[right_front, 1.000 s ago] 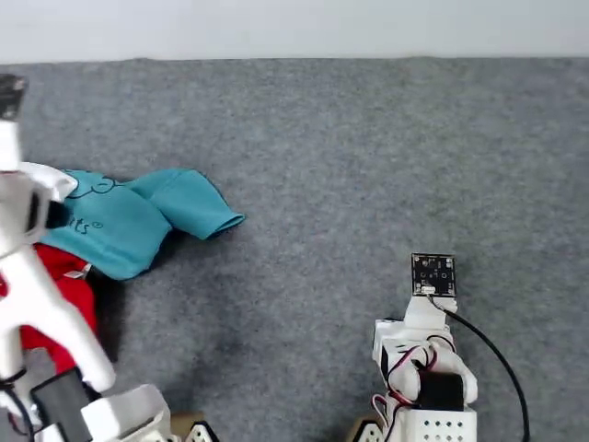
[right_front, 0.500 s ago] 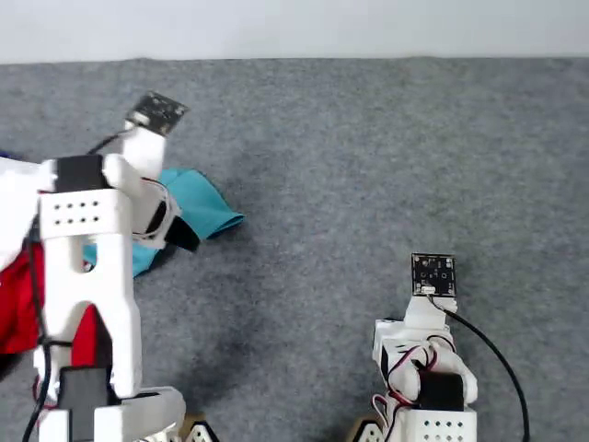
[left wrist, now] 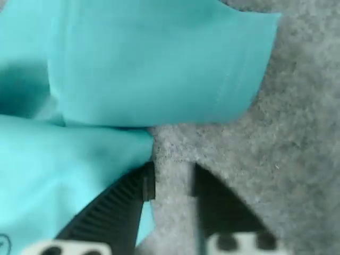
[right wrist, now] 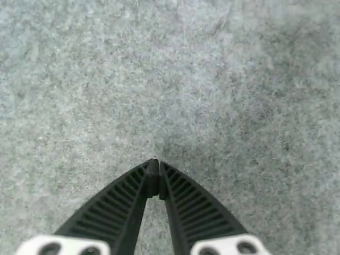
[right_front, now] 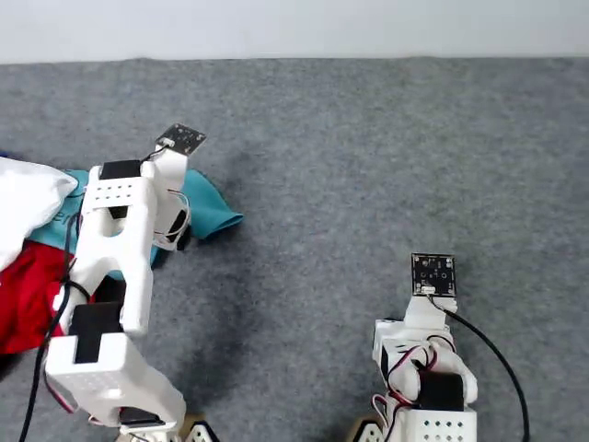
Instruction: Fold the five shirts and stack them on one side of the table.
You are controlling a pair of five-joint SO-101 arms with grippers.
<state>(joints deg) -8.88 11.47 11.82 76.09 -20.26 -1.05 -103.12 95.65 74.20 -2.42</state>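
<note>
Jaws of the left gripper (left wrist: 171,183) are spread slightly, with bare grey covering between them and nothing pinched. One fingertip (left wrist: 146,180) lies against the edge of the teal shirt (left wrist: 143,64). Jaws of the right gripper (right wrist: 157,178) are pressed together and empty above bare covering near the front edge of the table (right_front: 368,157), well apart from all cloth.

The teal shirt is located near the table's left edge, crumpled, with one sleeve (right_front: 213,210) extended toward the middle. A white shirt (right_front: 28,198) and a red shirt (right_front: 28,295) are heaped against it at the left edge.

Handling properties are judged as follows. The fabric is expected to be light, soft and limp, so it will drape and bunch when lifted rather than hold a shape. Drag on the fibrous covering is likely. A hold is best taken at a stitched edge, such as the sleeve cuff or the hem, where the cloth is doubled. A shallow pinch may slip off, and a deep one may catch a second layer.

The jaw spacing, the cuff stitching and the fold where sleeve meets body are supplied by the left wrist view. In the high view these are covered by the left arm (right_front: 115,239), but the extent of the heap and its place on the table are given there.
</note>
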